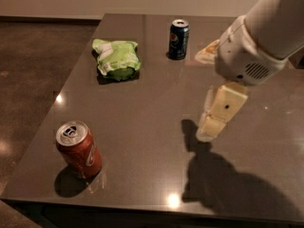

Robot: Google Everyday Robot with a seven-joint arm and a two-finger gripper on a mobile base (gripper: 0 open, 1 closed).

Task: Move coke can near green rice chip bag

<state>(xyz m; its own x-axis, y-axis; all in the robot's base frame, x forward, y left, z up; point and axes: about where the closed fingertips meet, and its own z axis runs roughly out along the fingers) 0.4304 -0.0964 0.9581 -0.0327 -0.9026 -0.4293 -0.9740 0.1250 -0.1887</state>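
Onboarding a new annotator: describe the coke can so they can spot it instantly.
On the dark table, go to the near-left corner, well away from the gripper hanging over the right side. The coke can stands there alone. It is red with white script, unlike the dark blue can and the green rice chip bag at the far end.

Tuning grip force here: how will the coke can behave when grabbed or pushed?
The coke can stands upright and taller than wide by the table edge, so a high push could tip it, then roll it. Its glossy metal wall probably slips, and dents if squeezed hard. The gripper hovers apart, to its right.
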